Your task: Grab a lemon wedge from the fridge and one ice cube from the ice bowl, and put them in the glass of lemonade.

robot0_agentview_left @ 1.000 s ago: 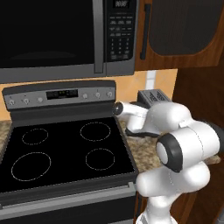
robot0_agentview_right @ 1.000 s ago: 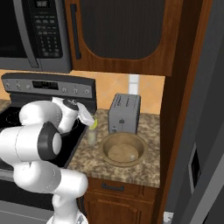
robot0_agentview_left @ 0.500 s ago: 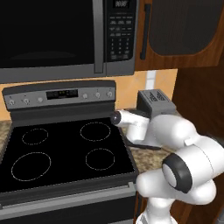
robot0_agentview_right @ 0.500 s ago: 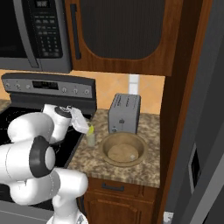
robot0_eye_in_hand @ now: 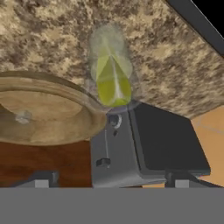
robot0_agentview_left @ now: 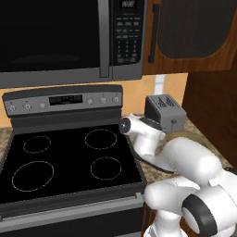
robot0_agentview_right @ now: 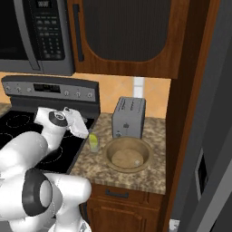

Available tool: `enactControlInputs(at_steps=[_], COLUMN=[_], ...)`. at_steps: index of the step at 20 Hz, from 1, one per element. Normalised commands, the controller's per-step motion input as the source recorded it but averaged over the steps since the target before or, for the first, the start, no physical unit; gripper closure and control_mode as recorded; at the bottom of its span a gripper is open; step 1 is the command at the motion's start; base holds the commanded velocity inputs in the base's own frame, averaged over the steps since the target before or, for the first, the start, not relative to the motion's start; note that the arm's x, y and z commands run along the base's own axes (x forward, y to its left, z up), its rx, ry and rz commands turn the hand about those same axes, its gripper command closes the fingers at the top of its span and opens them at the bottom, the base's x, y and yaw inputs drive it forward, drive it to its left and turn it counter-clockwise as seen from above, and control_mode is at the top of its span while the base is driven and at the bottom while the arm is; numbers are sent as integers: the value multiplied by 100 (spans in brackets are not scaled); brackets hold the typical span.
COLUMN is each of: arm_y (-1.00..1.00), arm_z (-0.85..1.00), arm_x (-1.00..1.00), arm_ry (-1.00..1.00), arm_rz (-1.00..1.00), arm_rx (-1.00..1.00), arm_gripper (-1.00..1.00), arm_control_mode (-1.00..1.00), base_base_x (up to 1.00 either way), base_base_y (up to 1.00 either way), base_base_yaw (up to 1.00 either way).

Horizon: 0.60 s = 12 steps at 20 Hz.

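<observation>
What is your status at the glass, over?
Gripper open above the glass. Lemon wedge sits inside the glass. Ice bowl beside it, toaster behind. Nothing in the way.

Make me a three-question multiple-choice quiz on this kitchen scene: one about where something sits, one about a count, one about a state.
1. Where does the glass of lemonade stand?
A. On the stove
B. On the counter, left of the ice bowl
C. On top of the toaster

2. How many burner rings are on the stovetop?
A. Two
B. Four
C. Six

3. Where is the lemon wedge?
A. In the glass
B. In the bowl
C. On the bare counter

Answers: 1 B, the right base view shows it on the granite beside the bowl. 2 B, four rings show. 3 A, the hand view shows it inside the glass.
</observation>
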Motion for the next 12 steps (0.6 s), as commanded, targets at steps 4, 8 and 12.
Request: enactControlInputs(at_steps=[4, 8, 12], arm_y=[76, 96, 100], arm_z=[67, 100, 88], arm_x=[-100, -90, -71], arm_ry=[-28, -31, -24], arm_rz=[0, 0, 0], arm_rx=[-1, 0, 0], arm_gripper=[-100, -100, -100], arm_control_mode=[-100, -100, -100], base_base_x=[0, 0, 0], base_base_y=[0, 0, 0], base_base_yaw=[0, 0, 0])
